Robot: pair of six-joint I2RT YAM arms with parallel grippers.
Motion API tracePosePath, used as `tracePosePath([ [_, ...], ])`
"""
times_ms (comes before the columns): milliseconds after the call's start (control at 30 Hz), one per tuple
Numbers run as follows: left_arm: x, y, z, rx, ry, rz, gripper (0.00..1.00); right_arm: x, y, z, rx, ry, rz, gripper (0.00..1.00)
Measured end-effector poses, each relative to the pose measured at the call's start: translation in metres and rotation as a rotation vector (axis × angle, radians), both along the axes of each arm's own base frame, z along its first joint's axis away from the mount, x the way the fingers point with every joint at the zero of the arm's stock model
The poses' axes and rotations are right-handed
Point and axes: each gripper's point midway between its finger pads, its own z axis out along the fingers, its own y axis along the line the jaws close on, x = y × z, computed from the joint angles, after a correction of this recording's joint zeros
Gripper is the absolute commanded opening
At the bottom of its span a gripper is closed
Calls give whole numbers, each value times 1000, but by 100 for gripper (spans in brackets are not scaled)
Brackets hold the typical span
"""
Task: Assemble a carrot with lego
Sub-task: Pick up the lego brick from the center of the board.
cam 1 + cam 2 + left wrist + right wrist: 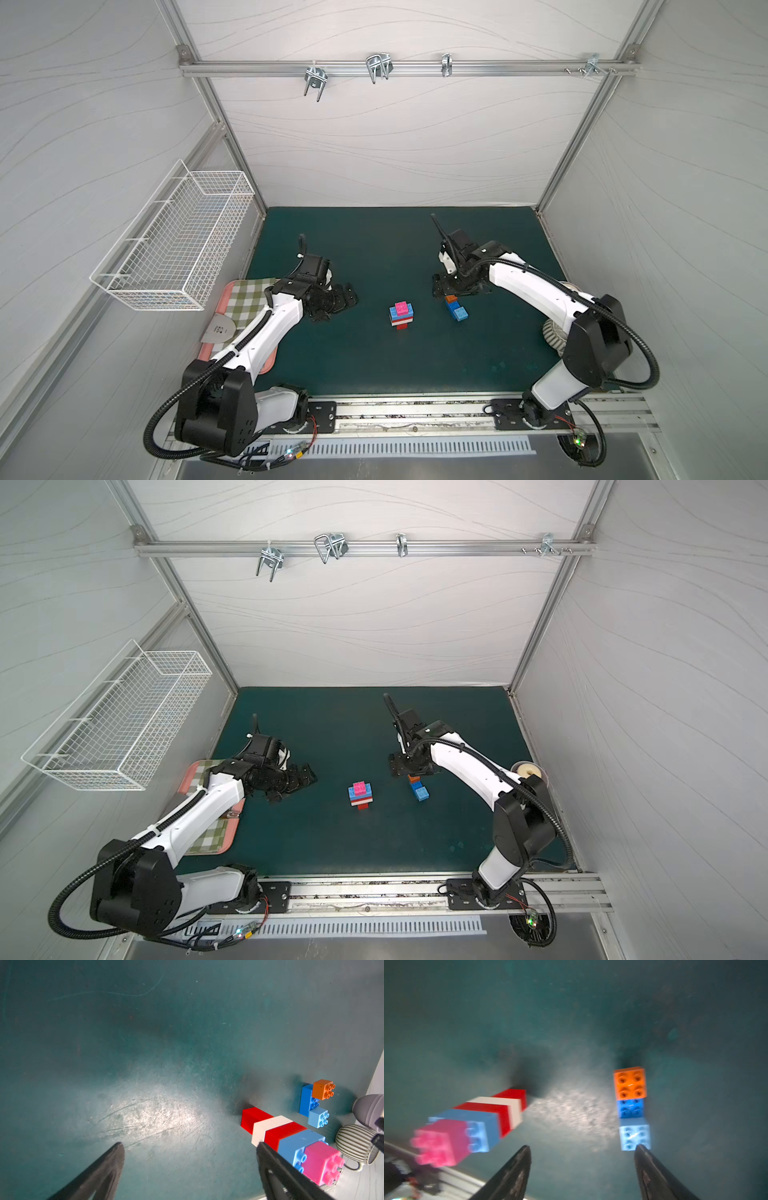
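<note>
- Right gripper [581,1147] is hanging low over blue brick [630,1108], which is carrying orange brick [629,1082] + light-blue brick [634,1136]. Jaws are standing well apart w/ nothing btwn them; light-blue brick is just beside one fingertip.
- Left gripper [189,1144] is sitting spread wide, empty.
- Carrot stack [401,314] is standing upright btwn the two grippers, clear of both.
- Handling, my read: hard, light, slick plastic w/ no give. The stack is balancing on its narrow red tip [249,1120], so prob. tippy. Am favouring a pinch across the flat sides of the wide blue layer [295,1147], not the studs.
- Surface: dark green mat [374,365], flat, scuffed.
- Room: white-panelled booth. Tray [210,332] w/ checked cloth is lying to the left of left gripper; striped cup [353,1142] is sitting to the right of right gripper.
</note>
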Motion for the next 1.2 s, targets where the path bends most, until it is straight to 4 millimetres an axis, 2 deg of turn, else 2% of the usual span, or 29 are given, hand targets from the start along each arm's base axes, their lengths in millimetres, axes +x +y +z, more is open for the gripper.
tracePosePath([
  [167, -1, 0, -2, 1, 6, 0, 99, 11, -12, -31, -40, 8, 60, 72],
  [267, -1, 0, -2, 2, 6, 0, 99, 6, -20, -52, -59, 35, 78, 73],
  [433, -1, 0, -2, 1, 6, 0, 99, 1, -32, -71, -76, 58, 65, 72],
  [833, -1, 0, -4, 3, 10, 1, 99, 5, -29, -98, -76, 69, 71, 67],
  [1200, -1, 0, -5, 4, 16, 0, 99, 3, -24, -100, -111, 41, 92, 55],
])
